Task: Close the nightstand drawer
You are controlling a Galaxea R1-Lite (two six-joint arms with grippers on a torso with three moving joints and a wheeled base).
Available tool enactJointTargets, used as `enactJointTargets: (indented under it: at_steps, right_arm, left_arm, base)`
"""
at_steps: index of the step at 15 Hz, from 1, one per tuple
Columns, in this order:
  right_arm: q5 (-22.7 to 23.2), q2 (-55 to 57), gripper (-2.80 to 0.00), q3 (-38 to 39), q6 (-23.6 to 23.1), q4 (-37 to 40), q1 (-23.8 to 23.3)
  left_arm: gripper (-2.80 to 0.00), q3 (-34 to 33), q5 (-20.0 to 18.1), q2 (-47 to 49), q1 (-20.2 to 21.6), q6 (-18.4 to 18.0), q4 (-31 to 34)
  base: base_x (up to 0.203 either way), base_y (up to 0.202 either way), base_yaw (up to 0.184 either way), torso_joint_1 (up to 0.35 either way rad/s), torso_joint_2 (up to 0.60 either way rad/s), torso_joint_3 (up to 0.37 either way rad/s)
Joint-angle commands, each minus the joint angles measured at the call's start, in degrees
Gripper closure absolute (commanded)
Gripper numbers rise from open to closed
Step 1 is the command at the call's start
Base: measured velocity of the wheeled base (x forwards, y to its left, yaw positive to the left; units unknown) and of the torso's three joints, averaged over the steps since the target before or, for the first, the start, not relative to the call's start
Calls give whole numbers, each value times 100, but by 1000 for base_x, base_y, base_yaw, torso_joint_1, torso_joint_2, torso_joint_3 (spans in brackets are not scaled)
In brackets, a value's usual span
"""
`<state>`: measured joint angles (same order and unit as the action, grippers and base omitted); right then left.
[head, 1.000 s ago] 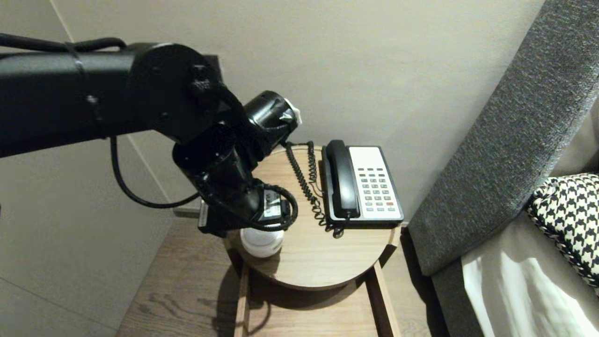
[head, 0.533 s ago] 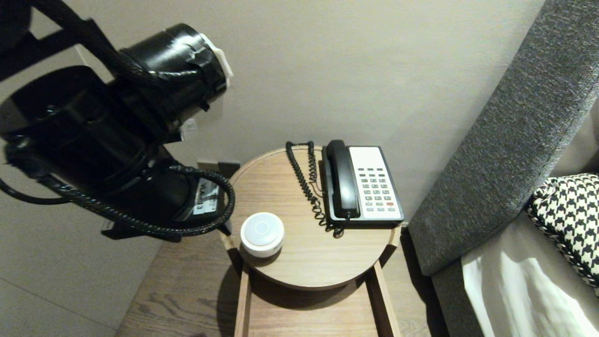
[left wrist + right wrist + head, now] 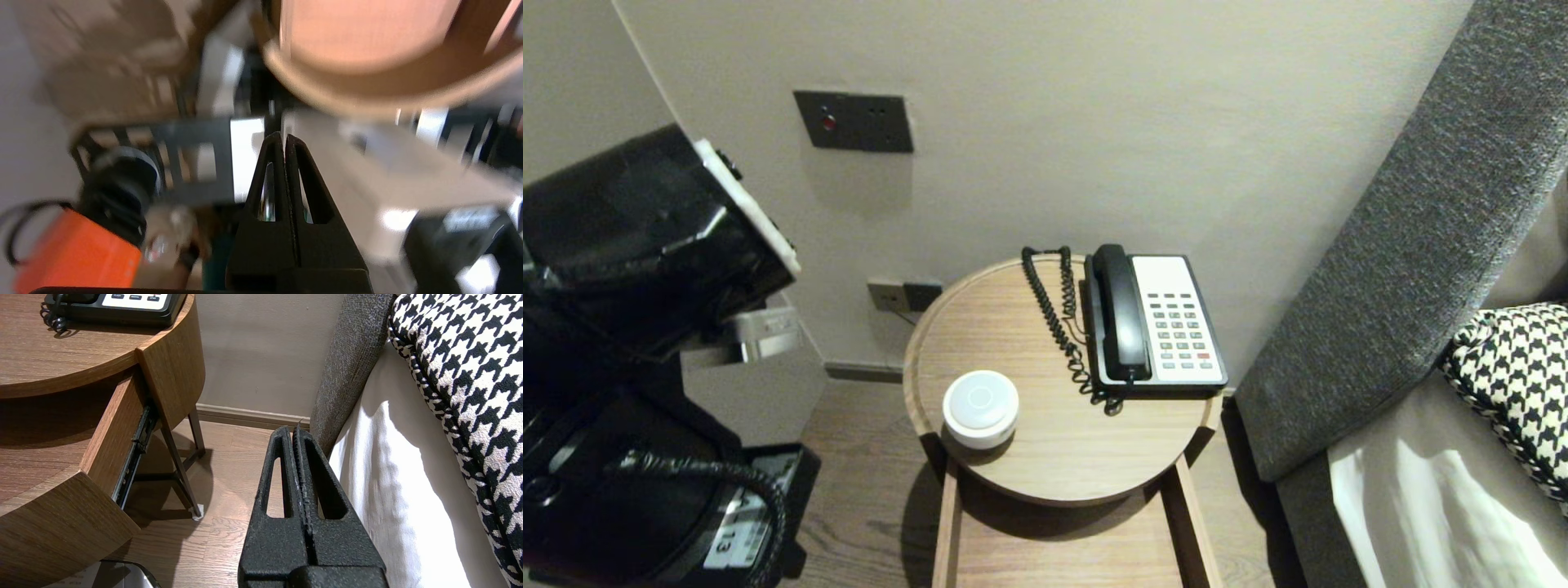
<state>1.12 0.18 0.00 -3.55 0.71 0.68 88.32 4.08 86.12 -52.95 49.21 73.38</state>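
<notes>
Black left arm [image 3: 621,245] — white flange [image 3: 747,208], looped cable [image 3: 686,469], numbered sticker [image 3: 731,535].

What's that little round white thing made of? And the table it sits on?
The round white thing looks like smooth plastic, probably matt with a faint sheen: even white, rounded edges, a thin ring on top. The table looks like wood or wood veneer with a satin finish: brown grain lines and a soft shine.

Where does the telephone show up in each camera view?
Head view: telephone on the round table, right side, towards the wall.
Left wrist view: not in it.
Right wrist view: only its front edge, on the table top above the open drawer.
Shared landmark: the round wooden table.
</notes>
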Motion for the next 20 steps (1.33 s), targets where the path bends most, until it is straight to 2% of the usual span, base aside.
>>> enactJointTargets:
  at_steps: [1,2,5,7,9,11,13,16,20]
  right_arm:
    - [2,8,0,0,-6,0,2]
    - [7,8,0,0,-6,5,2]
    - [2,8,0,0,-6,0,2]
    - [2,8,0,0,-6,0,2]
    - [2,8,0,0,-6,0,2]
    - [2,8,0,0,-6,0,2]
    - [2,8,0,0,-6,5,2]
    - [2,8,0,0,-6,0,2]
    - [2,8,0,0,-6,8,2]
  left_arm:
    - [0,-972,-289,-415,-271,29,-334]
    - [0,-1377,-405,-468,-428,17,-588]
    - [0,-2484,-544,-495,-1242,-3,-1339]
    - [0,-2975,-548,-363,-1644,-92,-1869]
    - [0,-3225,-546,-98,-2014,-263,-2097]
    - [0,-3360,-488,175,-2158,-314,-2252]
    - [0,-3580,-447,397,-2175,-344,-2701]
    - [0,-4148,131,759,-2223,-475,-3625]
    - [0,-4375,251,1106,-2238,-535,-4097]
  base:
    - [0,0,0,0,0,0]
    - [0,0,0,0,0,0]
    - [0,0,0,0,0,0]
    - [0,0,0,0,0,0]
    - [0,0,0,0,0,0]
    - [0,0,0,0,0,0]
    - [0,0,0,0,0,0]
    - [0,0,0,0,0,0]
    - [0,0,0,0,0,0]
